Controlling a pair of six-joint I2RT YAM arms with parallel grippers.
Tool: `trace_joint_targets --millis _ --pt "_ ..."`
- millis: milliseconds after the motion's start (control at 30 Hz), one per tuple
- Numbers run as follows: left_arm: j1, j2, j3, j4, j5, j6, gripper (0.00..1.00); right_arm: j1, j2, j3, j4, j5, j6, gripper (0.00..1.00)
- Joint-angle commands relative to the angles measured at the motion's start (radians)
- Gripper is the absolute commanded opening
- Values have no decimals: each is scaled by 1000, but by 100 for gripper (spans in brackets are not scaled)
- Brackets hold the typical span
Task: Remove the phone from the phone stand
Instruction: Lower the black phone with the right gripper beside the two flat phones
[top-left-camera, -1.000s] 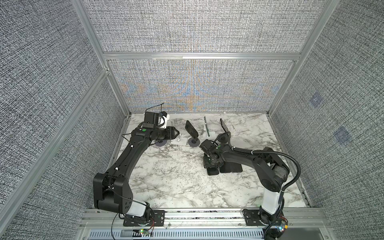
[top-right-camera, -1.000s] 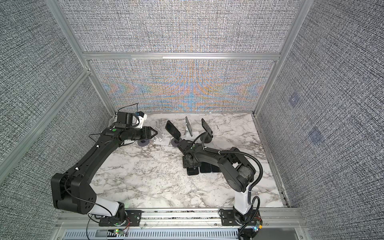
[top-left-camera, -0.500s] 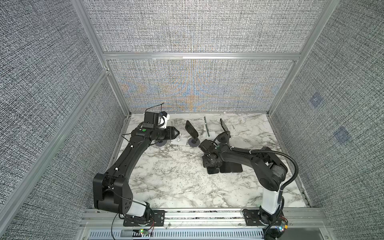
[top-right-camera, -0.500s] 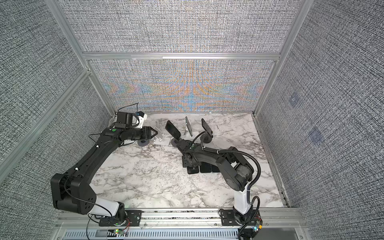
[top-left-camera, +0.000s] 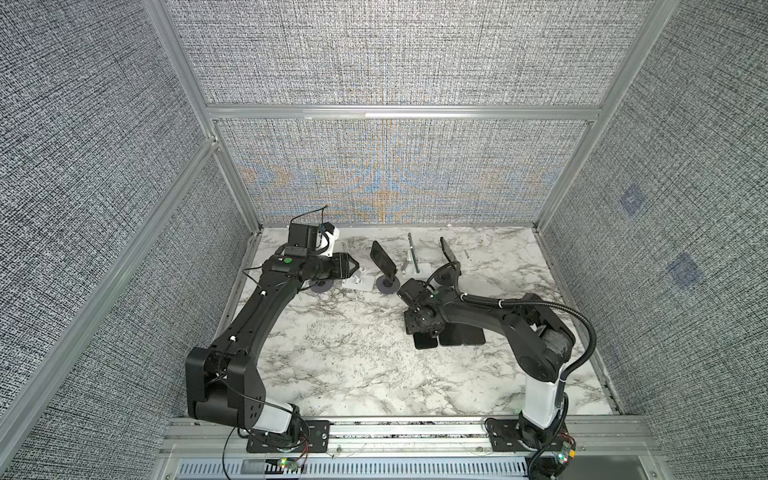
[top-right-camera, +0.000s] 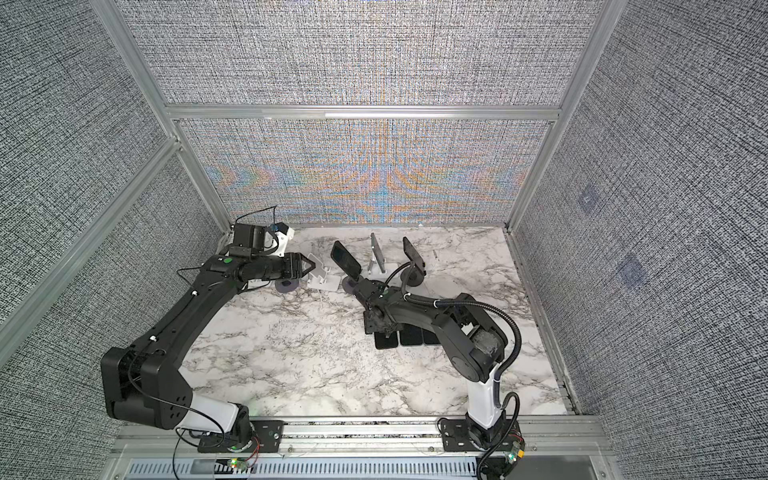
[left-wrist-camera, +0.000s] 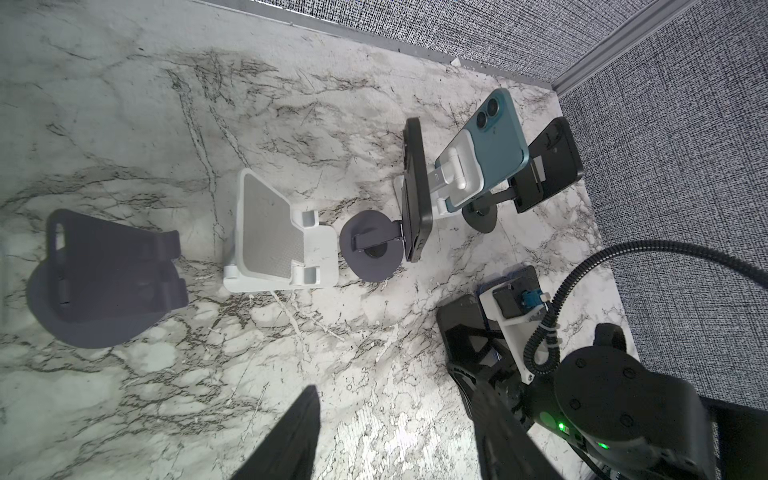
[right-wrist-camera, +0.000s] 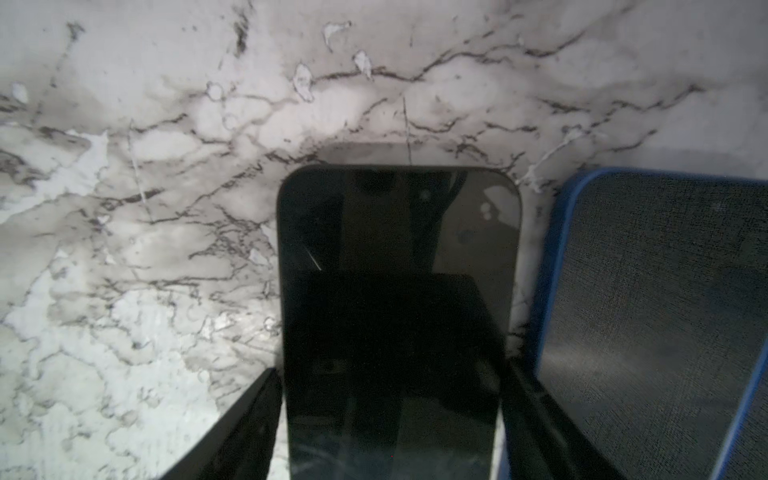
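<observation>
A black phone (right-wrist-camera: 399, 232) lies flat, screen up, on the marble table (top-left-camera: 332, 353); in both top views its near end (top-left-camera: 424, 341) (top-right-camera: 384, 340) shows below my right gripper (top-left-camera: 419, 327) (top-right-camera: 377, 323). The right gripper (right-wrist-camera: 392, 370) straddles this phone, open, with a thin strip of marble showing between each finger and the phone's edges. At the back, an empty white phone stand (left-wrist-camera: 274, 241) (top-left-camera: 357, 282) sits just below my left gripper (top-left-camera: 355, 266) (top-right-camera: 309, 266). The left gripper (left-wrist-camera: 395, 436) hangs open over bare marble.
A blue-edged phone (right-wrist-camera: 656, 311) lies beside the black one, with another flat phone (top-left-camera: 473, 336) past it. The back row holds an empty dark stand (left-wrist-camera: 104, 282) and stands carrying a black phone (left-wrist-camera: 415, 191), a blue phone (left-wrist-camera: 490, 145) and another black phone (left-wrist-camera: 548, 166).
The right gripper's jaws have spread wider around the flat black phone. The left arm has not moved.
</observation>
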Motion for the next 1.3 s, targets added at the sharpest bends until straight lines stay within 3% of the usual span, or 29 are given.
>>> trace_joint_targets --millis 0,233,400,633,1267 --pt "1 -7 7 2 8 11 59 18 -42 17 -72 5 3 71" --pt "1 -9 6 3 6 11 59 94 -83 59 -75 68 12 68" --pt "1 -8 7 3 6 14 59 136 -40 93 15 9 25 52" --pt "0 -10 7 3 8 14 59 152 34 110 61 -8 35 40" --pt "1 -10 7 1 9 14 59 108 60 29 77 9 45 40"
